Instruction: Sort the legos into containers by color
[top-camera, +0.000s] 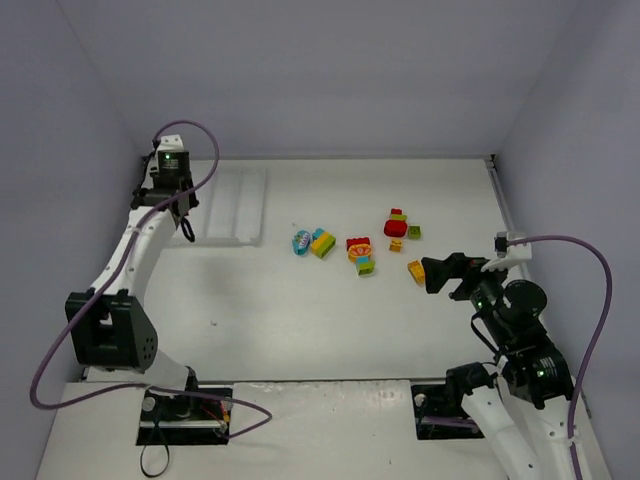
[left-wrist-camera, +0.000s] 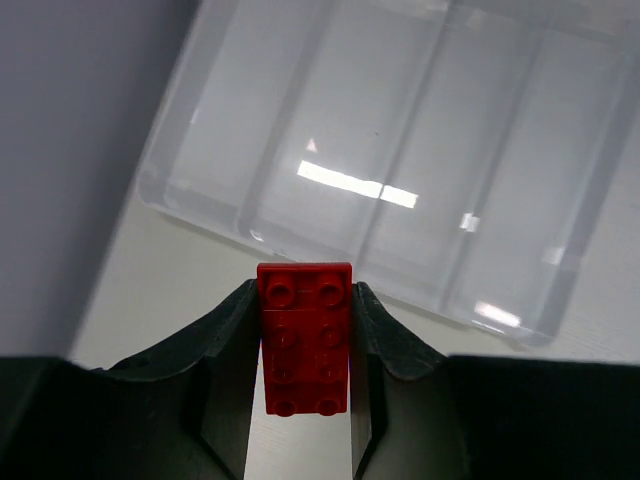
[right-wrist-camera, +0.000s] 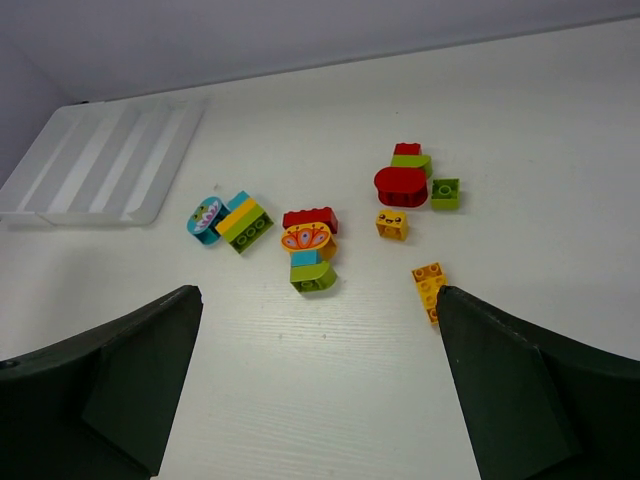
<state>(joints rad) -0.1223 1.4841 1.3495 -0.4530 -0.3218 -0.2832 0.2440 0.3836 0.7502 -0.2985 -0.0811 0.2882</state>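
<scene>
Lab test cell: blank walls (top-camera: 330, 70) boxing white table (top-camera: 300, 320).

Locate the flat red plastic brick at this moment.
In the left wrist view, the flat red plastic brick is clamped in the left tool, just short of the near rim of the white compartmented plastic tray.

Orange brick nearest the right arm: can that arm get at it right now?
Likely yes: the right arm's jaws stand open and empty, and the orange brick lies alone just ahead, nothing between.
</scene>
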